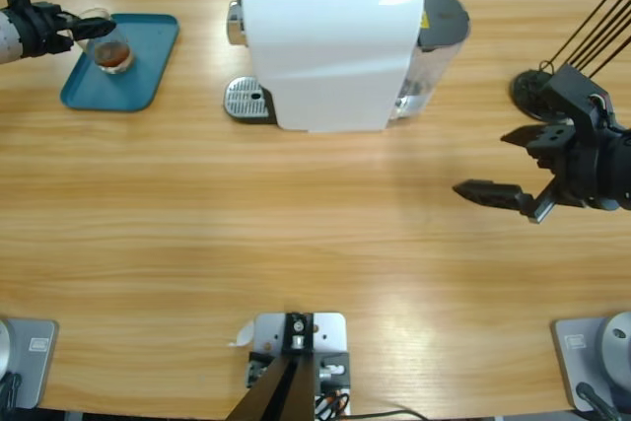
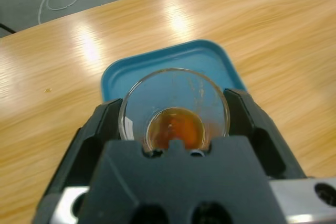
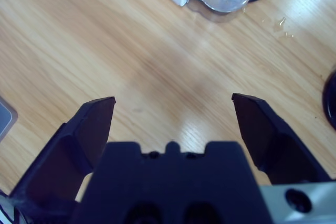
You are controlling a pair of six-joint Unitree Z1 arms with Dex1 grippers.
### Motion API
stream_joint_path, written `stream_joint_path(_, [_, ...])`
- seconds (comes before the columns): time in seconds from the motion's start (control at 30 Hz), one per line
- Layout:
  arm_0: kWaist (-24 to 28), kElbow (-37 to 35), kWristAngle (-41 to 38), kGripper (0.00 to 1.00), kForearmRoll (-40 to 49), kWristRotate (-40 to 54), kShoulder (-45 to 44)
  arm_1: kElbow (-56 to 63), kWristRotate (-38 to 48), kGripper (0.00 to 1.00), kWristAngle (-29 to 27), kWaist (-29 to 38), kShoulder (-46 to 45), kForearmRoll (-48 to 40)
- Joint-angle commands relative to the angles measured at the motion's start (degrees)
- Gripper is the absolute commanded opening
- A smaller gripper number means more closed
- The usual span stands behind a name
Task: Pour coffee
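Coffee (image 2: 176, 129): shallow dark reddish-brown layer in bottom of small clear glass cup (image 1: 110, 44). Cup upright, mouth up, long axis vertical, over teal rounded-rectangle tray (image 1: 148, 71) at surface's far left corner. Left claw (image 1: 91, 29) clenched around cup, one jaw each side. Right claw (image 1: 513, 167) released, jaws wide apart over bare wooden surface (image 1: 296, 234) near right edge. White boxy coffee machine (image 1: 330, 46) at far edge, middle.
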Motion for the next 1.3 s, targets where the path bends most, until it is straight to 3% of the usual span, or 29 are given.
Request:
stream_joint_path(0.03, [-0.25, 8.02, -0.85, 1.0, -15.68, -2.36, 4.16, -0.55, 0.68, 1.0, 0.96, 0.49, 0.19, 1.41])
stream_joint_path(0.17, [0.03, 11.18, -1.0, 1.0, -21.89, -4.01, 2.34, -0.54, 0.68, 1.0, 0.85, 0.49, 0.32, 1.24])
stream_joint_path(0.4, [2.2, 18.05, 2.16, 1.0, -17.93, -6.05, -12.69, -0.55, 0.68, 1.0, -0.82, 0.49, -1.56, 1.24])
stream_joint_path(0.6, [0.82, 19.53, 2.86, 1.0, 6.87, -5.56, -36.55, 0.15, 0.59, 1.0, -1.36, 0.66, -4.2, 0.67])
stream_joint_path(0.77, [-3.25, 15.28, 3.2, 1.0, 33.48, -4.19, -54.27, 0.26, 0.52, 1.0, -1.43, 0.91, -6.31, 0.48])
stream_joint_path(0.93, [-5.4, 12.29, 2.74, 1.0, 50.73, -4.68, -68.89, 1.66, 0.41, 1.0, -2.44, 2.54, -9.14, -1.8])
stream_joint_path(1.1, [-14.36, 1.69, -1.88, 1.0, 67.22, -8.53, -66.76, 1.43, 0.59, 1.0, -4.14, 2.77, -10.9, -1.17])
stream_joint_path(1.17, [-17.7, 1.11, -2.8, 1.0, 68.69, -10.69, -67.4, 0.98, 0.59, 1.0, -4.16, 2.77, -11.81, 0.02])
stream_joint_path(1.3, [-18.48, 1.81, -7.67, 1.0, 68.34, -11.32, -67.03, 0.19, 0.76, 1.0, -4.67, 2.86, -11.71, 2.24])
